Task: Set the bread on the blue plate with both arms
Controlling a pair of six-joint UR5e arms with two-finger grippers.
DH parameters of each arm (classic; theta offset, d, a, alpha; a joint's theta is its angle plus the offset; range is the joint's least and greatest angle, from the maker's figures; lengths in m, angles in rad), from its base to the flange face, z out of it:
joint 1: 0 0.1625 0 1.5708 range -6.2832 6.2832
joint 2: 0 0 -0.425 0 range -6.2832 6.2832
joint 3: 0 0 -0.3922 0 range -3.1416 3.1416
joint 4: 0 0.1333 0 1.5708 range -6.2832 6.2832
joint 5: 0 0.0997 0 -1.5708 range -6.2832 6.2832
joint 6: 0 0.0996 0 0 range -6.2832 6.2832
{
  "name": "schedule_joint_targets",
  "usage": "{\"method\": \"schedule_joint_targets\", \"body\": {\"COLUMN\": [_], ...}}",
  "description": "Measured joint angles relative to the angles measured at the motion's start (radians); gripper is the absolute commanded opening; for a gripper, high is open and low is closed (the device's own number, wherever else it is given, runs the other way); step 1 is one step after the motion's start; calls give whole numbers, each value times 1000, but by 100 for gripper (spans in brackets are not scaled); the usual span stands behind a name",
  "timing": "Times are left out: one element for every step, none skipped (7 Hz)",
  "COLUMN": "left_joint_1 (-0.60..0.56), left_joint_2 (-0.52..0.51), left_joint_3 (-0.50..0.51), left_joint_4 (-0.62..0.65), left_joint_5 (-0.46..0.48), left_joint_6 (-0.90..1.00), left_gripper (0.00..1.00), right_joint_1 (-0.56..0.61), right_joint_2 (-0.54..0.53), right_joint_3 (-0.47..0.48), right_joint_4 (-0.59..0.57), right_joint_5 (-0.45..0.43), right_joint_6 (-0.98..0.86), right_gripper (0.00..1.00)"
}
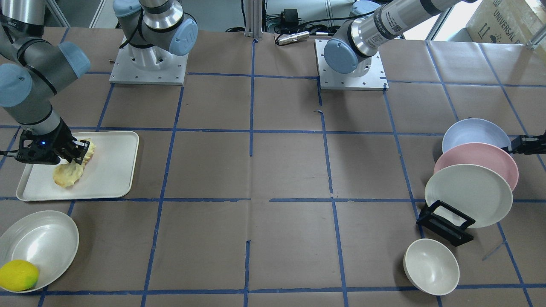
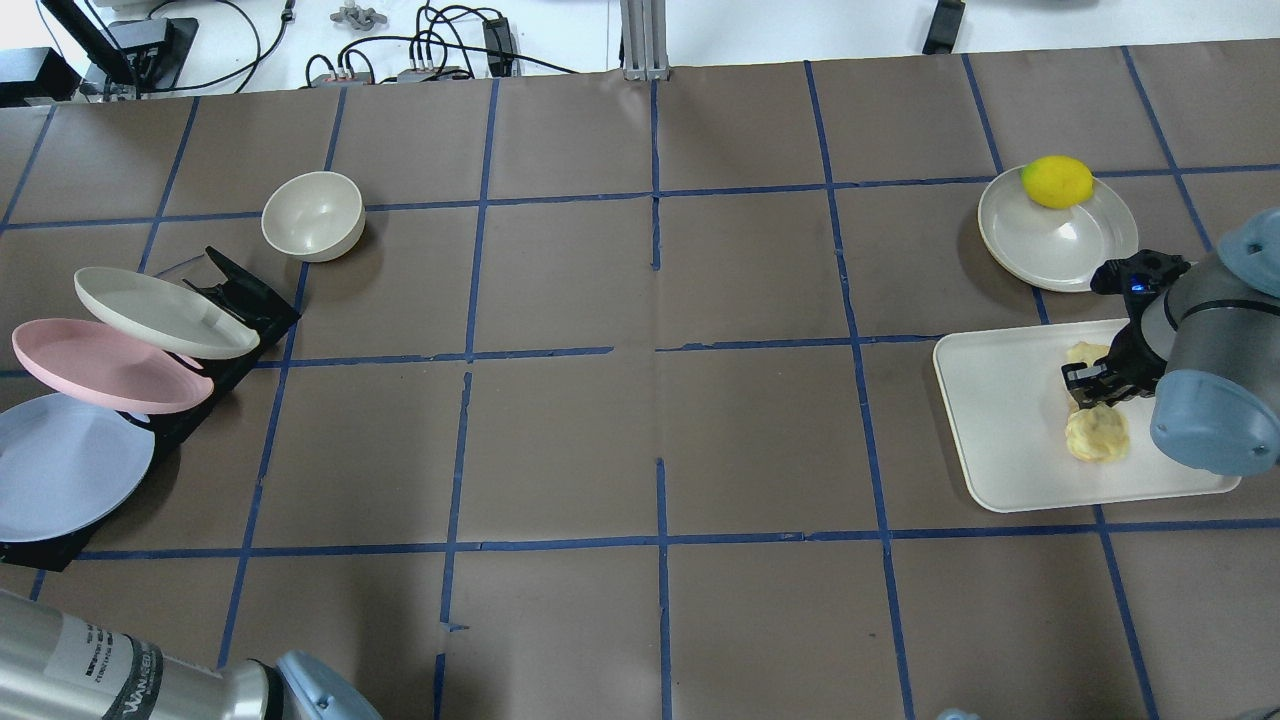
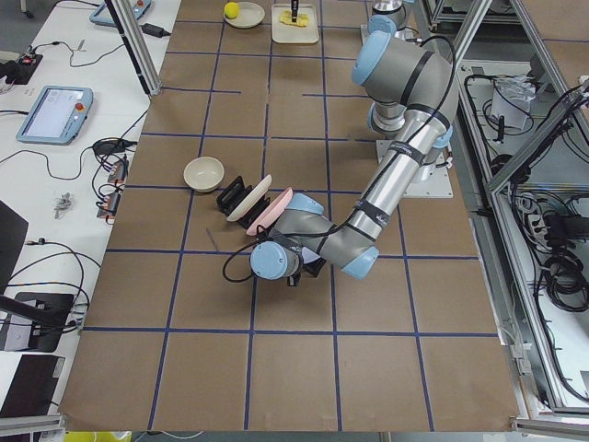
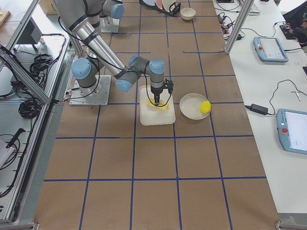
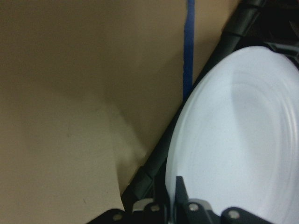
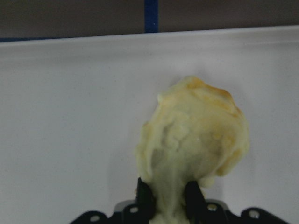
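Bread (image 1: 68,174), one pale yellow, bumpy loaf, lies on the white tray (image 1: 115,170) near its outer end, with the right tool (image 1: 80,156) clamped across its middle. A broad stretch of brown surface (image 1: 273,179) separates the tray from three racked plates. The blue plate (image 1: 473,132) ends that row, with the left tool (image 1: 518,146) at its rim, grip unreadable.

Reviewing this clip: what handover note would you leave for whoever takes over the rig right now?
Right gripper: shut on the bread, which lies on the cream tray; no lift visible.
Left gripper: at the rim of the blue plate; whether it grips cannot be told.
Blue plate: on edge in the black rack, next to the pink plate.
Done: each arm has reached its item.
Left: take the plate out, lay it flat on the table, then carry the bread over and set it on the plate.
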Motion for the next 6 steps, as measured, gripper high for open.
{"method": "schedule_joint_targets", "body": {"left_joint_1": [-2, -8, -16, -20, -19, -15], "left_joint_2": [6, 27, 62, 114, 164, 200], "left_joint_3": [1, 5, 9, 10, 9, 9], "left_joint_4": [-2, -18, -59, -113, -168, -221], "left_joint_5": [2, 2, 2, 3, 5, 7], "left_joint_6": [-4, -20, -38, -46, -50, -51], "left_gripper": [3, 3, 3, 3, 3, 3], "right_joint_1": [6, 22, 59, 103, 141, 191], "right_joint_2": [-40, -98, -160, -213, -243, -253], "right_joint_3": [-9, -28, -60, -110, -174, -244], "right_joint_4": [54, 163, 286, 422, 549, 642], "right_joint_5": [1, 10, 19, 26, 33, 30], "right_joint_6": [8, 47, 102, 146, 190, 229], "right_gripper": [6, 7, 7, 13, 15, 15]}}
